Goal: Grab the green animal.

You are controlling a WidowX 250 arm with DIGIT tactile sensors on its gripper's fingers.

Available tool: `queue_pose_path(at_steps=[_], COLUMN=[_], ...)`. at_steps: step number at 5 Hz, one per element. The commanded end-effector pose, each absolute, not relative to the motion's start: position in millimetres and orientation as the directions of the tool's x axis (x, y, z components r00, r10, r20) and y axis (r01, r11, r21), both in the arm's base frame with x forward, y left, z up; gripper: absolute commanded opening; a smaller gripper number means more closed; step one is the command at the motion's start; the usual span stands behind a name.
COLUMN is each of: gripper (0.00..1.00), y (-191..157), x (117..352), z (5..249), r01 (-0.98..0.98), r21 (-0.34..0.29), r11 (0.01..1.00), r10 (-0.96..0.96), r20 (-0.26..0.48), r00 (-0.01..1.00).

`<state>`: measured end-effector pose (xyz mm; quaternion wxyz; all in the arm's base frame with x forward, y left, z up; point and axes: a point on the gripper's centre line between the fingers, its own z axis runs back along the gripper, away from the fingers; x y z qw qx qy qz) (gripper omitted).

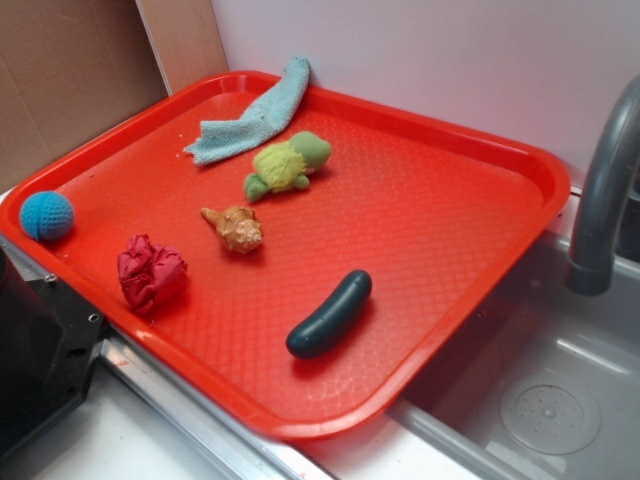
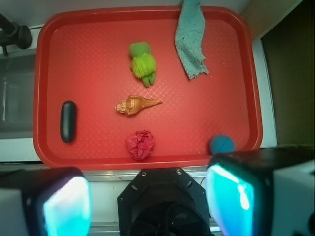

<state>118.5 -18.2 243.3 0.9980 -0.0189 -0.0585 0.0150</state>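
The red tray is sitting across the edge of a grey sink, and everything else is lying on it. The green animal, a fuzzy little turtle, is resting toward the tray's far side, close to the middle, with nothing touching it. A pale teal cloth is draping over the tray's far rim, just beside the turtle but apart from it. A tan seashell is lying near the tray's centre, on the turtle's near side. A crumpled red-pink ball is sitting closer to the near rim, and a blue knitted ball is tucked into one of the tray's corners. A dark green cucumber-shaped toy is lying well apart from the turtle, toward the sink end.

In the wrist view the gripper is hanging off the tray's near edge, its fingers spread wide and gripping nothing, well apart from the turtle.
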Motion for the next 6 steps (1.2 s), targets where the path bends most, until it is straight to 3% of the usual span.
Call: queue_pose_path(at_steps=[1,2,3,4,5,6], gripper=[1.00,1.00,1.00,1.00,1.00,1.00], y=[-18,-19,-18,-24,-22,-21], x=[118,148,182,215,246,262], z=[243,193,163,136,108,87], r01=[-0.028,0.084,0.050,0.086,0.055,0.037], r21=[-0.039,-0.035,-0.036,-0.029,-0.081,-0.059], r11=[0.999,0.996,0.998,0.996,0.995,0.998], r10=[0.032,-0.081,-0.044,-0.083,-0.046,-0.032], r20=[0.116,0.090,0.156,0.086,0.112,0.084], r00=[0.993,0.993,0.987,0.993,0.993,0.996])
